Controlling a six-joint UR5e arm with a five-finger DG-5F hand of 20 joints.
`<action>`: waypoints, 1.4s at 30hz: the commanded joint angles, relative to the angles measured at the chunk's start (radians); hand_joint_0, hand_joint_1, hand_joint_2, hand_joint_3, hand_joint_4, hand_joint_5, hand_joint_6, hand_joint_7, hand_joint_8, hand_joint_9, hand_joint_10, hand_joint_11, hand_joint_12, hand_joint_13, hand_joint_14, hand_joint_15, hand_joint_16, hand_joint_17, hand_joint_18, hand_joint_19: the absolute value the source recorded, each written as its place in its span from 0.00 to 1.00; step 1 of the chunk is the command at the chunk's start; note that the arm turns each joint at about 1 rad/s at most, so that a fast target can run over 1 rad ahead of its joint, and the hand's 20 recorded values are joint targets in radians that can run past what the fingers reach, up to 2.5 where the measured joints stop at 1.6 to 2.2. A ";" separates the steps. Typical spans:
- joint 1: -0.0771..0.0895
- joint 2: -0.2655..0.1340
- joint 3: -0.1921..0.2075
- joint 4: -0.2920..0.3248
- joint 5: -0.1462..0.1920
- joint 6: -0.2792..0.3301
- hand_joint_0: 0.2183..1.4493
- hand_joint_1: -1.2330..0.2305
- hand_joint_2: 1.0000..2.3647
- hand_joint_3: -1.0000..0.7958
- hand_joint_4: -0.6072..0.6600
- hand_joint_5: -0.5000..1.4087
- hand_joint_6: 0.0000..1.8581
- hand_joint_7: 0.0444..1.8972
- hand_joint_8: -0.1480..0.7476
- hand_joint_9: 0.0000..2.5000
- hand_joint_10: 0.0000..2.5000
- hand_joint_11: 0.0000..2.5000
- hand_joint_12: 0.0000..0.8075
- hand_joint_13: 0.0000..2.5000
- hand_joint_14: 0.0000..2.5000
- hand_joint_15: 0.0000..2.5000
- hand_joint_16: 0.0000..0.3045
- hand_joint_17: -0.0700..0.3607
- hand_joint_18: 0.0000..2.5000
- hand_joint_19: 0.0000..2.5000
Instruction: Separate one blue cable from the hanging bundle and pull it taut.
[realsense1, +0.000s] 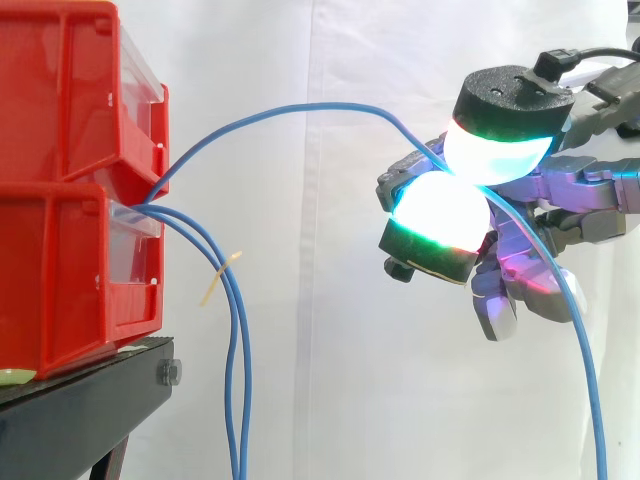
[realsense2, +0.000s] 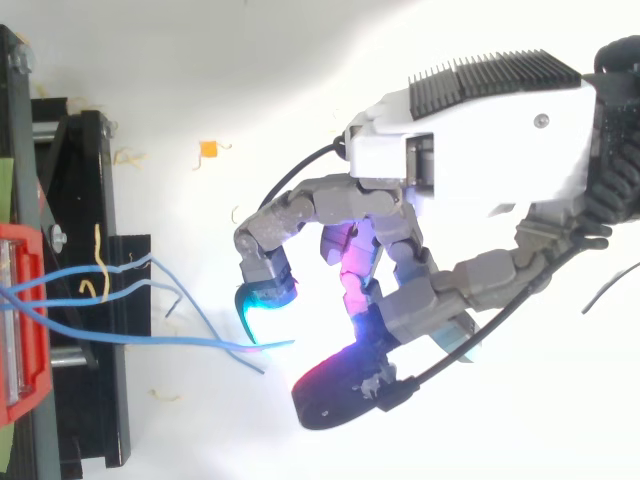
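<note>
One blue cable is being pinched between two glowing fingertips of the hand, one pad above the strand and one below it, with the pads closed together on it. The remaining fingers are being held curled behind and below the pinch. The hand is being held out to the right of the red bins, well apart from them and at about the height of the seam between the upper and lower bin.

The pinched cable is being carried from that seam up in a rounded arc across to the pads, so it is bowed rather than drawn straight. Past the pads, its free length is being left to drop steeply to the lower right.

Two other blue cables are being left hanging from the same seam, close together, just beside the black stand. A pale tie appears to be clinging to one of them, though this is hard to confirm from the side view.
</note>
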 joint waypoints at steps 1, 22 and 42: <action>0.000 0.000 0.000 0.000 0.000 0.000 0.42 0.34 0.01 0.49 0.53 0.34 0.27 0.66 0.30 0.78 0.01 0.18 0.31 0.51 0.01 0.22 0.14 0.39 0.30 0.22; 0.000 0.000 -0.002 0.000 0.000 0.000 0.42 0.34 0.01 0.49 0.52 0.34 0.27 0.66 0.30 0.78 0.01 0.18 0.32 0.53 0.01 0.23 0.14 0.39 0.31 0.23; 0.000 0.000 -0.002 0.000 0.000 0.000 0.42 0.34 0.01 0.49 0.52 0.34 0.27 0.66 0.31 0.78 0.01 0.18 0.31 0.53 0.01 0.23 0.14 0.39 0.31 0.23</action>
